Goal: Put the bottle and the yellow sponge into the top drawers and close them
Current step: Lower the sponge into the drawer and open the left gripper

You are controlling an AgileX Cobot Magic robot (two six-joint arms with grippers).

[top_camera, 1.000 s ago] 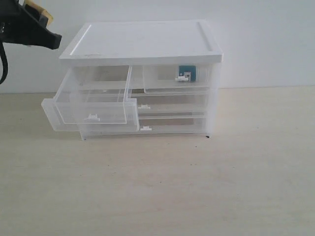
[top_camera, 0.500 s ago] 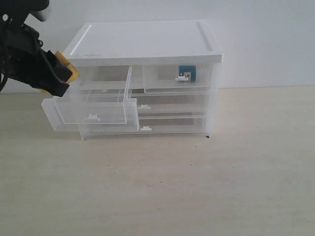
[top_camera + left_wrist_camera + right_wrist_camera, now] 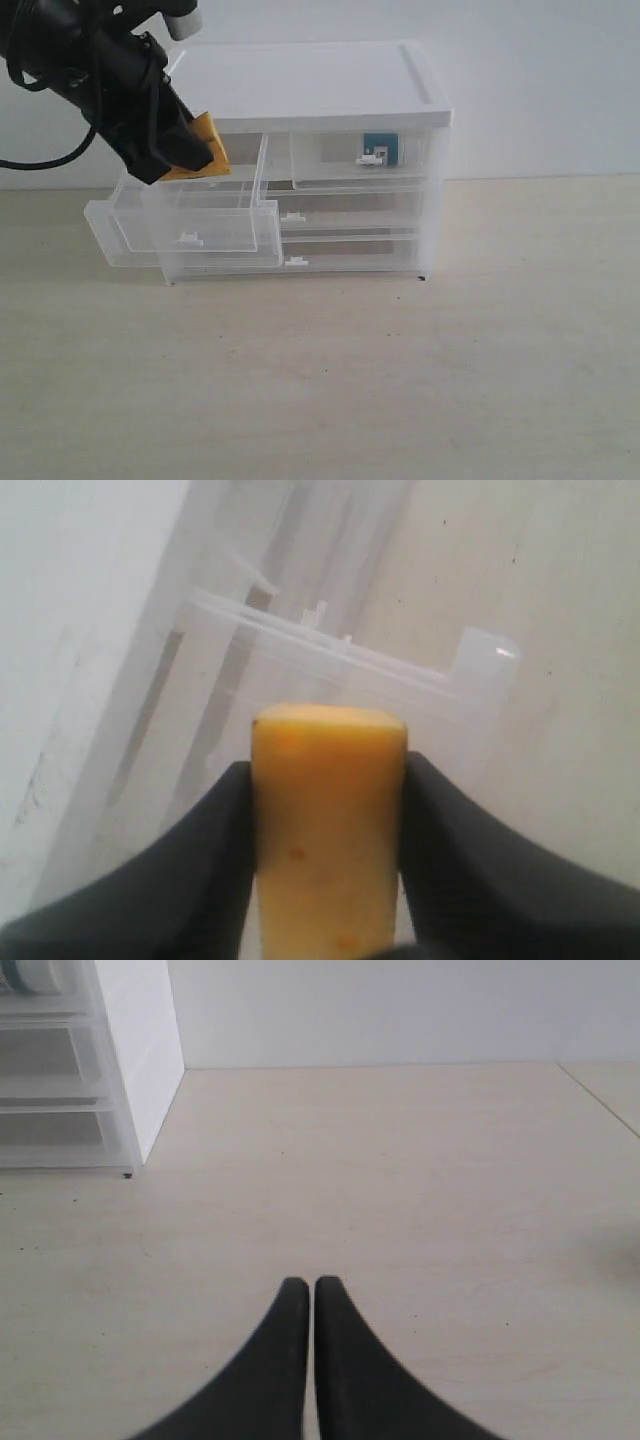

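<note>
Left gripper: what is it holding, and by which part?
The sponge, pinched on its two opposite sides, with one end poking out past the left gripper.

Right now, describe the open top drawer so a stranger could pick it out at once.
Find the white-topped drawer unit on the pale table. Its top row holds two half-width clear drawers; take the left top drawer. Unlike the shut right top drawer with the bottle inside, it stands pulled out, the yellow sponge held over it.
</note>
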